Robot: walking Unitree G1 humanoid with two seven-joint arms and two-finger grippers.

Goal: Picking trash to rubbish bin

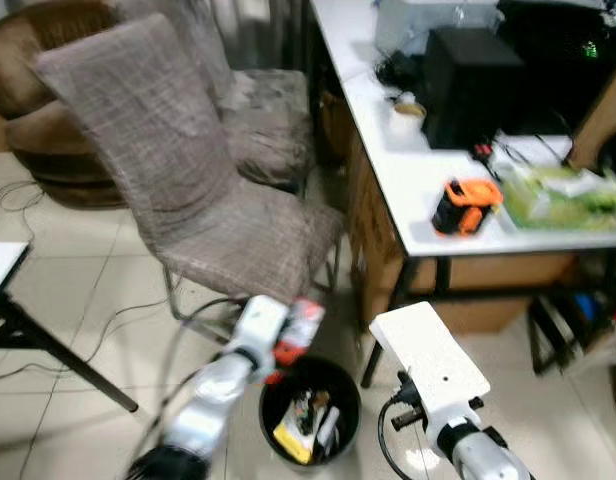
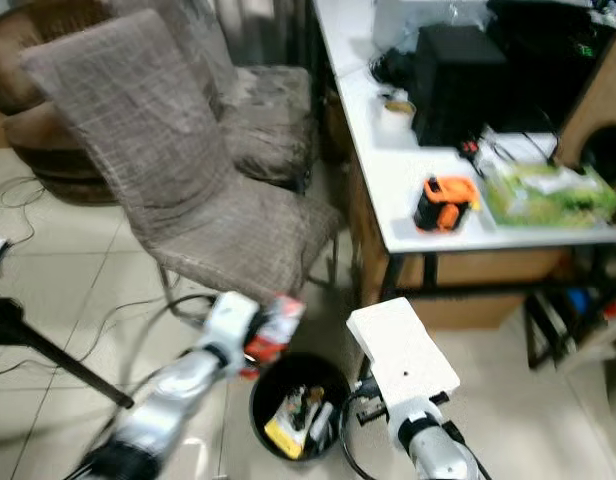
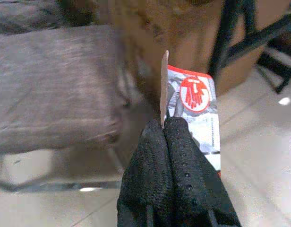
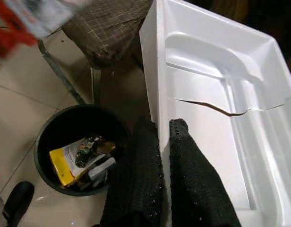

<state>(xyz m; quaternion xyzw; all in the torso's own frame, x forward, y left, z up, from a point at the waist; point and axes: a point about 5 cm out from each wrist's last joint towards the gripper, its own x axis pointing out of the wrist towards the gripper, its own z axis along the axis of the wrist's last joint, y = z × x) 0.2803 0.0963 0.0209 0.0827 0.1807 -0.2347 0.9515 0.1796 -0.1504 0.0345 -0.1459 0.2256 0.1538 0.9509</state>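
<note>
red round emblem with red hands on packet (image 3: 195, 111), its print too blurred to read

One black rubbish bin (image 1: 310, 408) sits at 6 o'clock, one red-and-white packet (image 1: 298, 331) just above its rim at 12 o'clock and one cracked white foam tray (image 1: 428, 362) at its 2 o'clock. Two fabric-covered chairs (image 1: 178, 170) stand at 11 o'clock. One white table (image 1: 408, 170) at 2 o'clock bears one orange tool (image 1: 464, 205) and one black box (image 1: 472, 85).
</note>
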